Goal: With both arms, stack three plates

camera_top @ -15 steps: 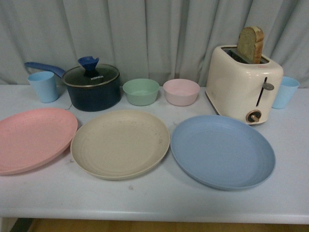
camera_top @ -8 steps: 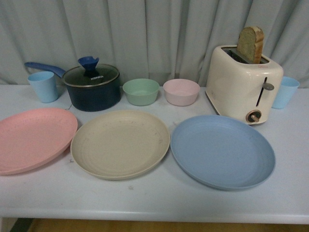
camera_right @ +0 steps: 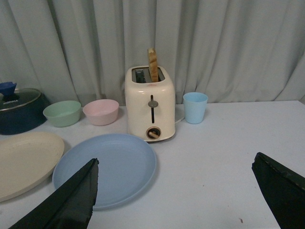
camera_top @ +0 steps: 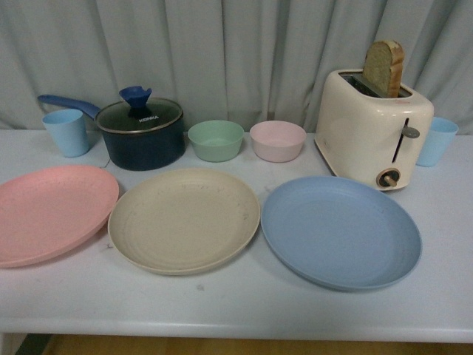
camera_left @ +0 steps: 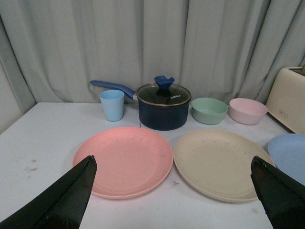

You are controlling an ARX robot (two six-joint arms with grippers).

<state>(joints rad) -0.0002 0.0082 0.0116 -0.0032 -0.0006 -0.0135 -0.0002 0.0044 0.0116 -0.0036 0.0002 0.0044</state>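
- Front view: pink plate (camera_top: 52,211) on the left, beige plate (camera_top: 185,218) in the middle and blue plate (camera_top: 340,229) on the right lie side by side. They are unmoved since a second ago (no arm in sight), so stacking hasn't begun.
- Left wrist view: left gripper (camera_left: 172,160) is spread wide and empty, on the near side of the pink and beige plates.
- Right wrist view: right gripper (camera_right: 175,164) is likewise agape and empty, beside the blue plate.

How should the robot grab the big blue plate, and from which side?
By its rim on the robot's right or near edge, I'd guess. The blue plate lies flat and shallow, so only the upturned rim offers a pinch. The toaster crowds its far edge and the beige plate its left edge, while the table is bare on the right. The right gripper is open.
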